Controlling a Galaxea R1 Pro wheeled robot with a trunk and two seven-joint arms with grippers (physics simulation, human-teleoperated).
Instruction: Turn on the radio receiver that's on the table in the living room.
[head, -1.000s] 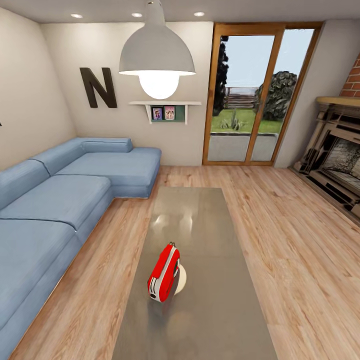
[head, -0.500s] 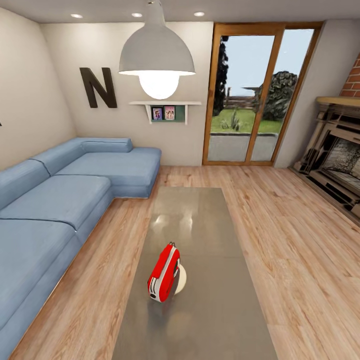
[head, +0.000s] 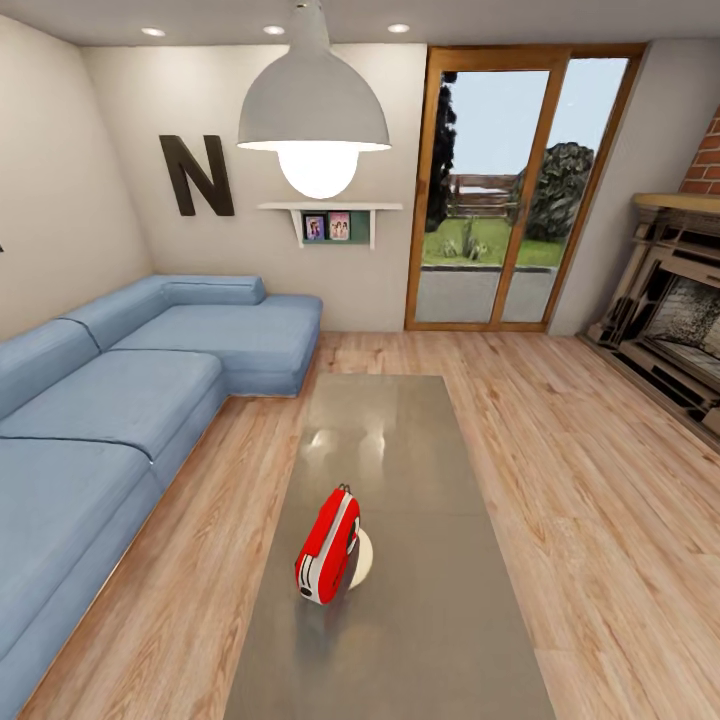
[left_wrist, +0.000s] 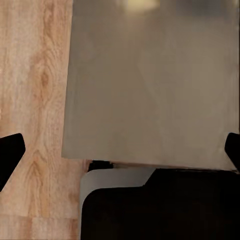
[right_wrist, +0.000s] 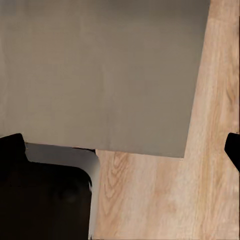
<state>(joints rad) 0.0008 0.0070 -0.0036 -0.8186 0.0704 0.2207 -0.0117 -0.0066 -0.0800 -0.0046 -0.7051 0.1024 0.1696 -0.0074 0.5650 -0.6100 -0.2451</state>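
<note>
In the head view, the radio receiver (head: 327, 546) is standing on the grey desk (head: 420, 600), in the near half of the desk, with its white end face turning toward the camera. A pale round patch is lying on the desk just behind the radio receiver; I cannot tell what it is. The blue sofa (head: 120, 400) is running along the left of the desk, and the glass doors (head: 510, 190) are standing beyond the far end of the desk.

In the left wrist view, the left gripper (left_wrist: 120, 152) is hanging above the near edge of the desk (left_wrist: 150, 85). Its jaws are standing wide apart and holding nothing. Only the dark tips are showing at the frame borders.

In the right wrist view, the right gripper (right_wrist: 122, 147) is hanging over the desk (right_wrist: 100, 70) corner and the wooden floor (right_wrist: 210, 165). Its jaws are also spreading wide, touching nothing.
</note>
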